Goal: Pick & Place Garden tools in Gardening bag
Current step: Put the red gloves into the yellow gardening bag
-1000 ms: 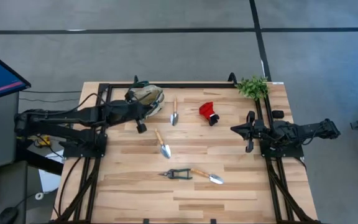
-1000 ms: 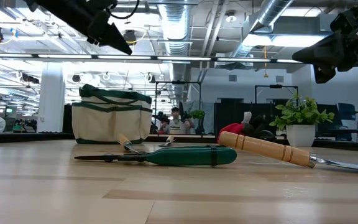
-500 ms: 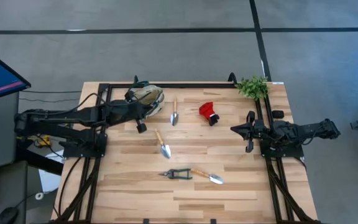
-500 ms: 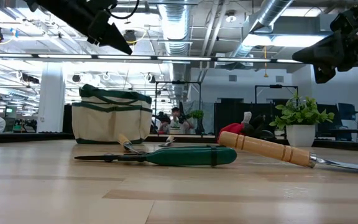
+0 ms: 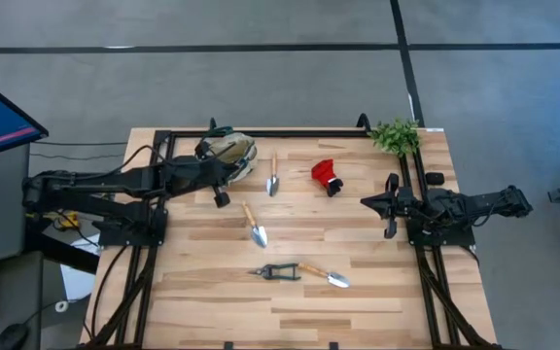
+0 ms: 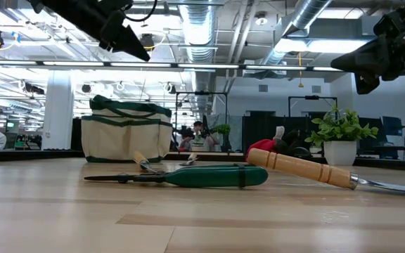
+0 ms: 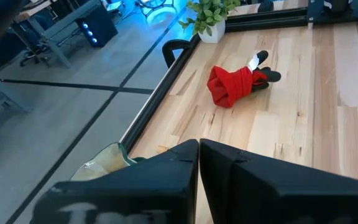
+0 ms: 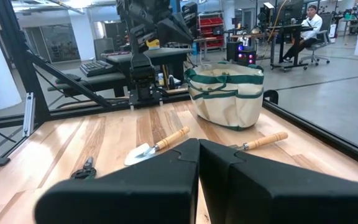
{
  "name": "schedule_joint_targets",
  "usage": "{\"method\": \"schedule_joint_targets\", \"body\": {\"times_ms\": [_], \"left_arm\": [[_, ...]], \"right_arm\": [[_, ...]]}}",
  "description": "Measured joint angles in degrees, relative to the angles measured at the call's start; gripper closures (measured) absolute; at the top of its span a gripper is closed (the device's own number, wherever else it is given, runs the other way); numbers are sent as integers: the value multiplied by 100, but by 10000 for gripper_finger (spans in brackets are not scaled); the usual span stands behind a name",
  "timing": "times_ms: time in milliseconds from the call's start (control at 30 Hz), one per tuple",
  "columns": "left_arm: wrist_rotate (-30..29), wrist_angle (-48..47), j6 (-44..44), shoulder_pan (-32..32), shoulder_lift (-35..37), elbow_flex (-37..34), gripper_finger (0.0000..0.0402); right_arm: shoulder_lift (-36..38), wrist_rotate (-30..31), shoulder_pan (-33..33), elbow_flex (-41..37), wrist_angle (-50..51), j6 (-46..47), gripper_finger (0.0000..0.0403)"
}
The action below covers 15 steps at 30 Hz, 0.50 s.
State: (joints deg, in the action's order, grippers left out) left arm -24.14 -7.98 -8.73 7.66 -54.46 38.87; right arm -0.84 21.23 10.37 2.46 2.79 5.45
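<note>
The bag (image 5: pixel 229 156) is found at the far left of the table (image 5: pixel 377 282), upright, beige with green trim, close to the far rail (image 5: pixel 290 133). Nothing can be seen inside it from these views.

Four tools and a glove are observed lying on the table, none of them in the bag. One trowel (image 5: pixel 272 175) lies just right of the bag, blade toward the near side. A second trowel (image 5: pixel 254 225) lies nearer, toward the middle, at a slant. The shears (image 5: pixel 277 272) lie at the near middle, with a third trowel (image 5: pixel 323 274) just to their right, its handle end close to them. The red glove (image 5: pixel 326 176) lies at the far middle, well apart from the bag, with a dark part at its right end.

The left gripper (image 5: pixel 221 197) is held above the table just near of the bag, fingers closed together with nothing between them; in the left wrist view the two fingers (image 7: pixel 166 180) are seen meeting. The right gripper (image 5: pixel 366 202) is held above the right side of the table, pointing left, likewise fully closed and empty, well apart from every tool.

A potted plant (image 5: pixel 395 135) stands at the far right corner. People (image 6: pixel 200 133) are noted in the room beyond the table.
</note>
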Motion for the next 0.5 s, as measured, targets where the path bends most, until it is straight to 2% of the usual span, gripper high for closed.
{"method": "schedule_joint_targets", "body": {"times_ms": [500], "left_arm": [[2, 86, 5, 0, 0, 0, 393]], "right_arm": [[0, -15, -2, 0, 1, 2, 403]]}}
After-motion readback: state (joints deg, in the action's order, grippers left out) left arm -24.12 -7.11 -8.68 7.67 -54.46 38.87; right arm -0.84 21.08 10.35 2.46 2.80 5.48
